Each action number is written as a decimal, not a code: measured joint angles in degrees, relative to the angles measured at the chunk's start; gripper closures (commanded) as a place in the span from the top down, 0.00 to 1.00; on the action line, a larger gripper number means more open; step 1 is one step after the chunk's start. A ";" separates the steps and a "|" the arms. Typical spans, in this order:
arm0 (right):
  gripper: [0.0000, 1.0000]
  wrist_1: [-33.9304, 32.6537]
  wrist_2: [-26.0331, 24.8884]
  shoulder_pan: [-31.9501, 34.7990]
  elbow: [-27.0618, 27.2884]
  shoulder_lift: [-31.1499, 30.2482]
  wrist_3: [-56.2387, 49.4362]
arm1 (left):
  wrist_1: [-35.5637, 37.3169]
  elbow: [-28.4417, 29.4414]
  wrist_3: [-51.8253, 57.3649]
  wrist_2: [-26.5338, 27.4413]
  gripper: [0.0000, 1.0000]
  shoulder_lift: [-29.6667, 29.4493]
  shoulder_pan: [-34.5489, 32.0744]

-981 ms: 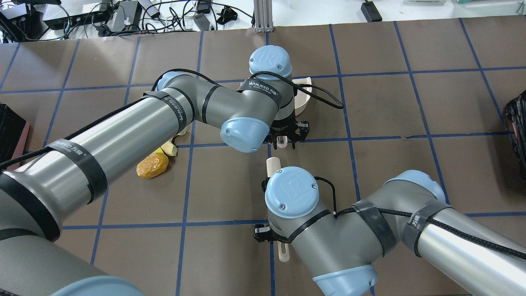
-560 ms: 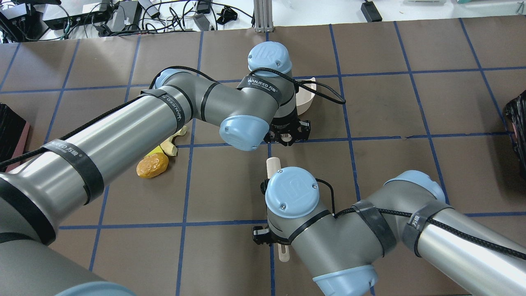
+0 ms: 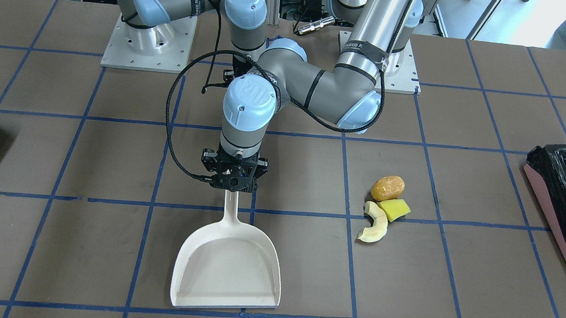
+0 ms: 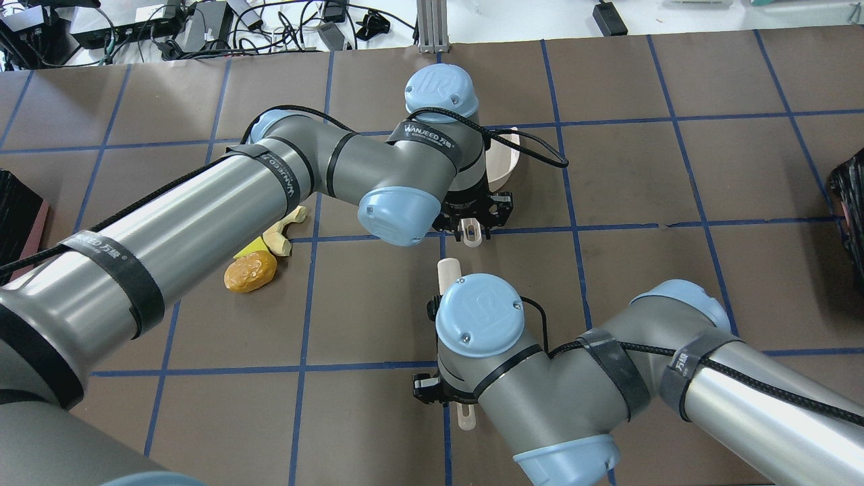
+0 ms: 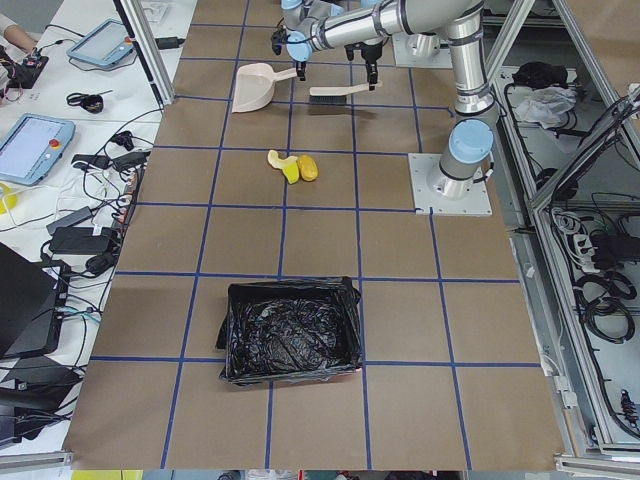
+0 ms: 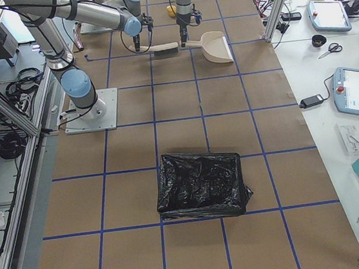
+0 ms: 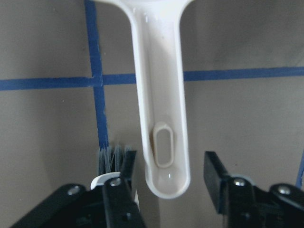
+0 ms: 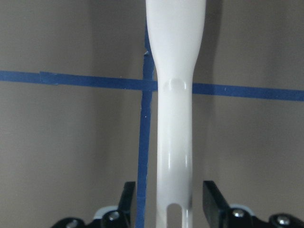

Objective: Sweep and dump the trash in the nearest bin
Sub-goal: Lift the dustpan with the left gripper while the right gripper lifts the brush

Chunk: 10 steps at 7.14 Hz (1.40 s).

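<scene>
Step in hand, as I read it: taking up the tools, with no sweeping begun. Nearest the base, the right gripper sits low over the brush handle, fingers spread with a gap on each side and nothing clamped. Just beyond it, the left gripper straddles the dustpan handle the same way, parted and not pinching. My next move calls for closing both squarely on the handles, then lifting clear without dragging. The dustpan lies flat, mouth away from the base, and is empty. The trash sits on the table to the robot's left, well apart from the pan: potato-shaped lump, yellow wedge and cream crescent, tightly clustered. Farthest out, at the left end, is the bin: black liner, nothing visible inside.
</scene>
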 measured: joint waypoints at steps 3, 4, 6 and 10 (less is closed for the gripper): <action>0.46 0.06 0.30 -0.05 0.00 0.12 -0.05 | -0.03 -0.07 -0.99 -0.04 0.80 -0.32 0.01; 0.46 0.10 0.19 -0.05 0.00 0.15 -0.09 | -0.02 -0.06 -1.46 -0.08 0.79 -0.55 0.01; 0.46 0.13 0.08 -0.06 0.00 0.18 -0.17 | -0.01 0.04 -1.97 -0.19 0.75 -0.75 0.00; 0.19 0.14 0.03 -0.06 0.00 0.19 -0.46 | 0.08 0.32 -2.82 -1.36 0.18 -1.11 -0.08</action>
